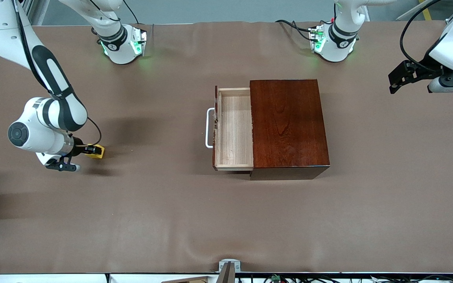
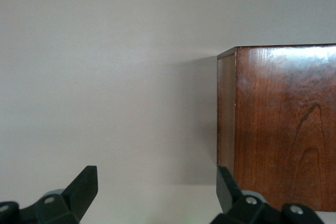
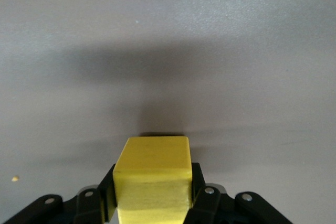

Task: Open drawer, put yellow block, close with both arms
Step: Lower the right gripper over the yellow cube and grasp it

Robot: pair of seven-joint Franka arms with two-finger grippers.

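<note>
Two fingers of right gripper (image 3: 152,192) clamped yellow block (image 3: 152,174) | left gripper (image 2: 155,195) gaped, waiting | lift straight, then carry over drawer (image 1: 233,129).

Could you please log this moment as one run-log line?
drawer: open | right hand: shut on yellow block | left hand: open, waiting beside box

Right gripper (image 3: 152,195) is clamped on the yellow block (image 3: 152,174), one black finger (image 3: 107,190) pressed to each side face. Block's top face and one side face are visible. Plain brown table cover (image 3: 168,51) lies beneath, with a soft shadow across it and a small crumb-like speck (image 3: 15,179).
</note>
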